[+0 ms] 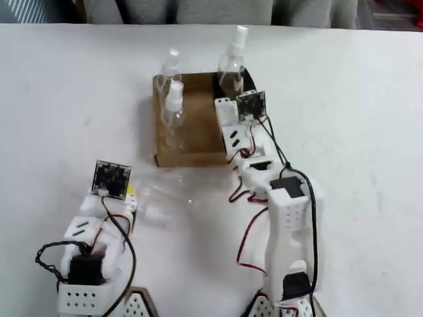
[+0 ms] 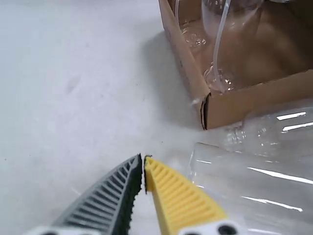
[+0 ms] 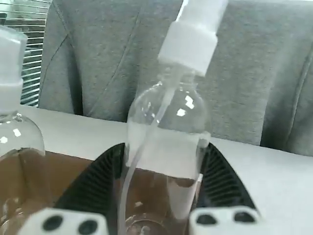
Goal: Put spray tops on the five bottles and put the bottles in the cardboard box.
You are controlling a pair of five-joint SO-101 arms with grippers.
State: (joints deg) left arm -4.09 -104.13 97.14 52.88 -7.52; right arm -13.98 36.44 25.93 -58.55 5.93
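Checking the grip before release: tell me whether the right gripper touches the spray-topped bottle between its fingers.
Touching. In the right wrist view the right gripper has its fingers pressed against both sides of the bottle, no gap showing.

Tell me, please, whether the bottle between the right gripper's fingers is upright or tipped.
Upright: the bottle stands between the right gripper's fingers, spray top uppermost.
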